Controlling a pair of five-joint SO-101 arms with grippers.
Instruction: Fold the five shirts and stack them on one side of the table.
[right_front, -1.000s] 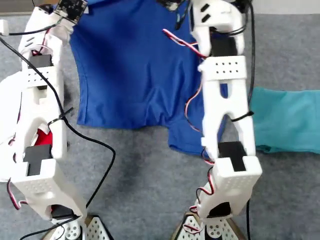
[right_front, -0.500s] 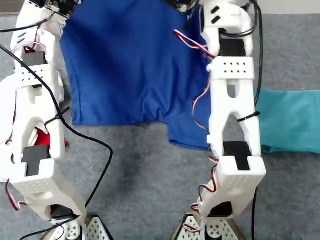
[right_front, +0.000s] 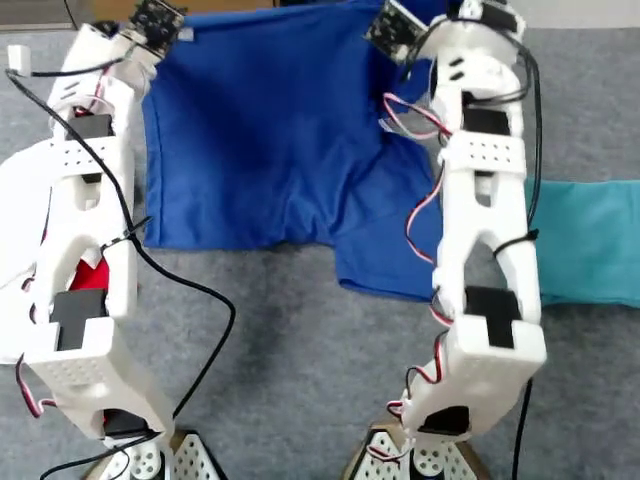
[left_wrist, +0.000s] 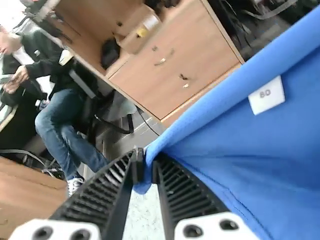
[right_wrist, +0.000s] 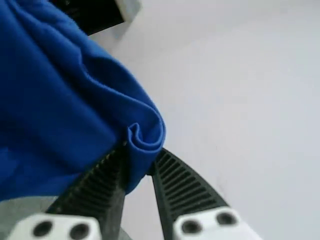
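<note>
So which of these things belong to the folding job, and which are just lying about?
Job: blue shirt, teal shirt, left gripper and right gripper, both clamped on the blue shirt.
Lying about: cabinet, cardboard box on it.

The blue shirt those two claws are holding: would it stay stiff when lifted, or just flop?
Probably floppy: the blue shirt bunches into a fold in the right gripper and lies in soft wrinkles on the table. Likely light: the left gripper holds it by a thin pinch of its edge.
</note>
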